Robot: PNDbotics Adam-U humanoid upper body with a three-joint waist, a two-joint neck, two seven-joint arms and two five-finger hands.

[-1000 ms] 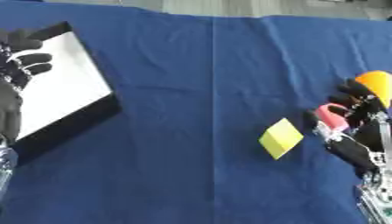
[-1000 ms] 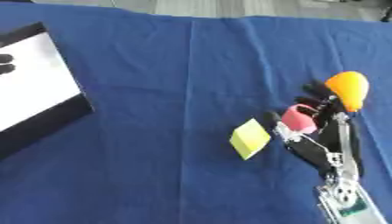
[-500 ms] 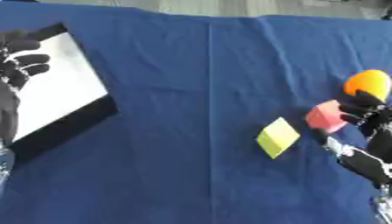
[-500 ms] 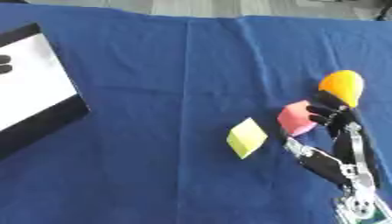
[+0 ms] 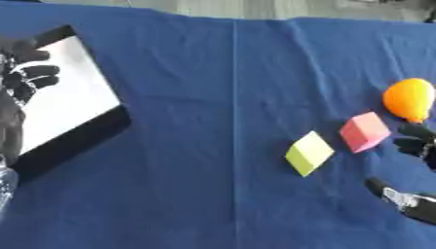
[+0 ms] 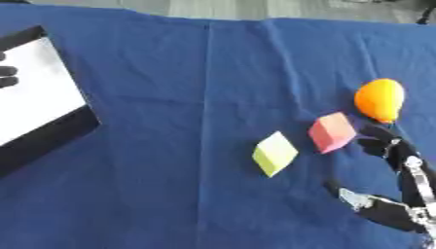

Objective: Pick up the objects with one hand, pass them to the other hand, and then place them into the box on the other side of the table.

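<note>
On the blue cloth [image 5: 196, 73] that covers the table, three small things lie in a loose row to the right of the cloth's centre crease. Nearest the crease is a yellow-green block [image 5: 308, 152], turned at an angle. Just beside it, further right and a little farther from the robot, sits a pink block [image 5: 364, 132], apart from the first by a narrow strip of cloth. Beyond the pink block, further right again, is an orange rounded object [image 6: 380, 99], close to the pink block but not touching it.

Right of the pink block and on the robot's side of the orange object, the right hand [image 6: 400, 160] shows at the picture's edge, its fingers spread and relaxed with nothing in them; the dark fingertips lie just beside the pink block, and whether they touch it is unclear.

Well apart from the blocks, far left of the crease, stands the box [image 5: 81, 141], black-walled with a white floor and set askew. The left hand [image 5: 19, 85] hangs over the box's left part, fingers relaxed and holding nothing.
</note>
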